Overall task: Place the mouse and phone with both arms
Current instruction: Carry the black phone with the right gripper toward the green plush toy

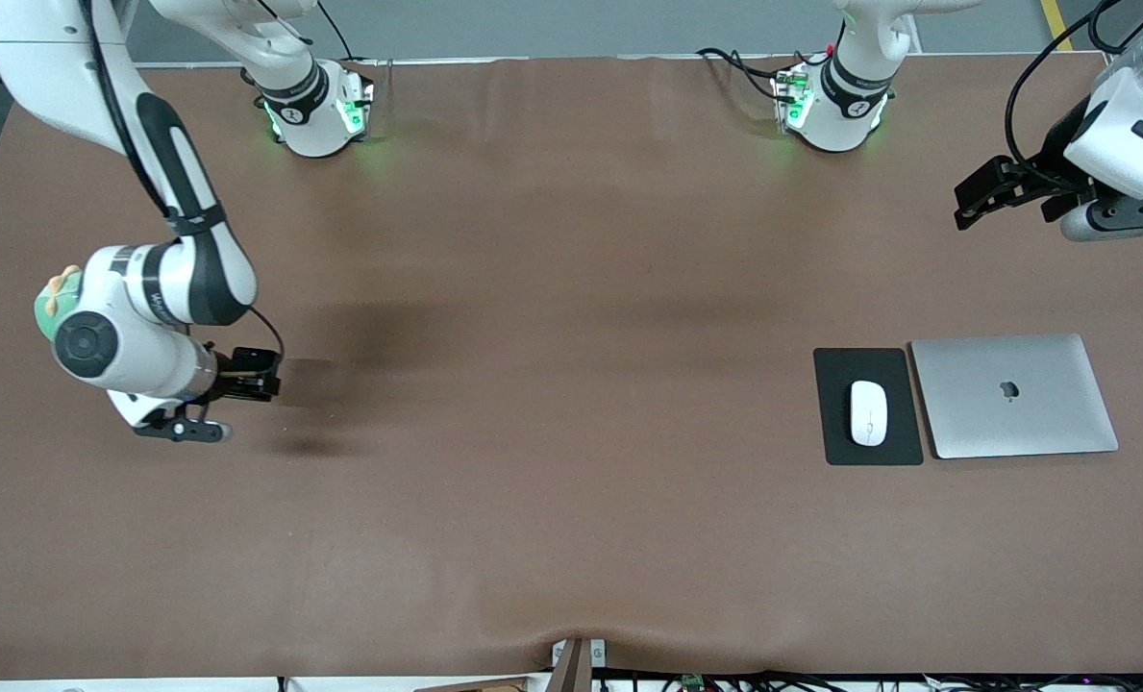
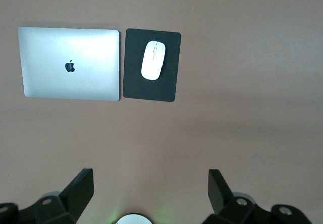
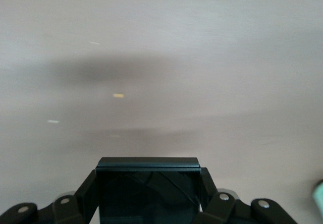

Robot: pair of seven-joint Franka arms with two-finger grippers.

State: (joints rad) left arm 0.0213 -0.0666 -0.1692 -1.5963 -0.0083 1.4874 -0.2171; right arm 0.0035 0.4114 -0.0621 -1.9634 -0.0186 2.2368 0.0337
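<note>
**Phone aloft in right gripper, mouse parked on its pad**

Right gripper up over bare brown table at the right arm's end, jaws pinching the phone by its edges, glossy black face showing in the right wrist view. Lettering on the right arm's forearm, too small to read. Left gripper hanging over the left arm's end of the table, jaws spread wide, nothing between them. White mouse lying on a black mouse pad, well inside its edges. Just beside the pad, toward the left arm's end: closed silver laptop, Apple logo on the lid. Nothing standing between left gripper and mouse.
</note>
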